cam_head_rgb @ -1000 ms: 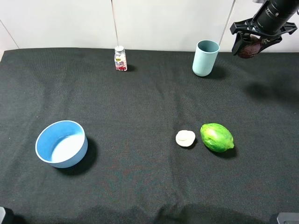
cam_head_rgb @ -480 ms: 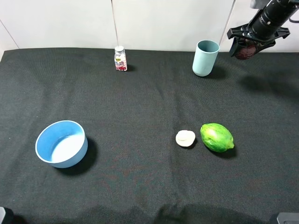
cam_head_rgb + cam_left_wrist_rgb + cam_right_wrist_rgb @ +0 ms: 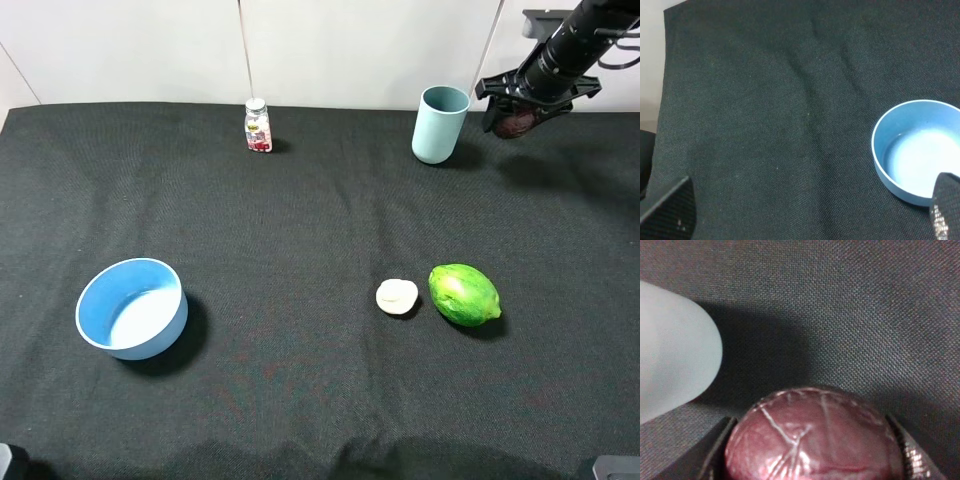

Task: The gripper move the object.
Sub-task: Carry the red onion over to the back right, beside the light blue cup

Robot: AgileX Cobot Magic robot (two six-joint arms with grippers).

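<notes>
My right gripper (image 3: 518, 108) is shut on the dark red-purple onion-like ball (image 3: 516, 121) and holds it in the air at the back right, just right of the light blue cup (image 3: 439, 124). In the right wrist view the ball (image 3: 812, 435) fills the space between the two fingers, with the cup (image 3: 672, 357) close beside it. My left gripper shows only as two finger tips (image 3: 670, 207) spread wide apart over the cloth, near the blue bowl (image 3: 890, 170); it holds nothing.
A blue bowl (image 3: 132, 307) sits at front left. A green oval fruit (image 3: 464, 294) and a small cream-white mushroom-like piece (image 3: 397, 297) lie at centre right. A small bottle (image 3: 258, 126) stands at the back. A black cloth (image 3: 300, 220) covers the table.
My right gripper with the ball has moved a little left and lower, closer to the light blue cup. Nothing else has moved.
</notes>
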